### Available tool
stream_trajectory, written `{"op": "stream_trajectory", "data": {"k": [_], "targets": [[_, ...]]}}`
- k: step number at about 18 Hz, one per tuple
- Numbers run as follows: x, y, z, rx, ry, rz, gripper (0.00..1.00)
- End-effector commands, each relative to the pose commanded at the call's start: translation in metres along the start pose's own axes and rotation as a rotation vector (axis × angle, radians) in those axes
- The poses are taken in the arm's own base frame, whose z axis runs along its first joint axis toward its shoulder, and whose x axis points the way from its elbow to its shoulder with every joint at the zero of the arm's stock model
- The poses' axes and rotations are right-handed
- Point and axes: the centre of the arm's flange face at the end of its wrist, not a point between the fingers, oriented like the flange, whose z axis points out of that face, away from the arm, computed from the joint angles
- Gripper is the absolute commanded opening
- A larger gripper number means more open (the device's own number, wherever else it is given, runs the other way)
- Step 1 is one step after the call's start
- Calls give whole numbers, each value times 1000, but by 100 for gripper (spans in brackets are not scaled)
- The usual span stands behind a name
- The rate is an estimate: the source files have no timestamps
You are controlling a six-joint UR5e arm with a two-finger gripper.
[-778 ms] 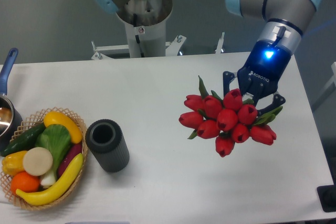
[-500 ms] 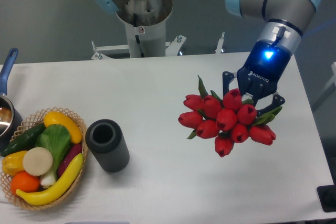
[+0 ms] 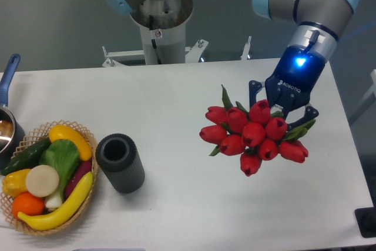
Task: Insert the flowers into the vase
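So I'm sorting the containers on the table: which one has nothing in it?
The dark ribbed vase: its round top shows a hollow inside. The wicker basket beside it is full of fruit and vegetables.

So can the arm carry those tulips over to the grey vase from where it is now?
Probably yes. The gripper is around the flowers, and the bare table between them and the vase holds nothing. The basket sits beyond the vase, whose mouth is uncovered.

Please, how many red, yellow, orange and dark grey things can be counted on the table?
Red tulip buds: 10
Yellow items in the woven wicker basket, counting the long banana: 3
Orange fruit: 1
Dark grey ribbed cylinder vase: 1
Total: 15
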Motion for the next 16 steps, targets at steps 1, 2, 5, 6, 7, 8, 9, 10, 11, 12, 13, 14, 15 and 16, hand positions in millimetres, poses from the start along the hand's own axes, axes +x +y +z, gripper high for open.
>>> {"op": "stream_trajectory", "data": {"k": [1,2,5,6,7,8,9,10,11,12,13,14,15,16], "targets": [[0,1,1,-1,1,-3,31],[1,2,3,-1,5,-4,31],[8,0,21,4,37,2,31],[12,-5,25,28,56,7,31],[13,-7,27,75,79,4,31],[14,-7,31,128,109,-5,31],[17,-7,34,174,132,-2,31],[22,-11,39,207,154,9,31],[28,-14,45,228,173,15,31],[33,-17,50,247,191,27,31],[44,-21,64,284,231,46,31],[53,-23,72,319,259,57,31],[62,-27,79,357,290,65,31],[72,-27,88,380,320,57,31]]}}
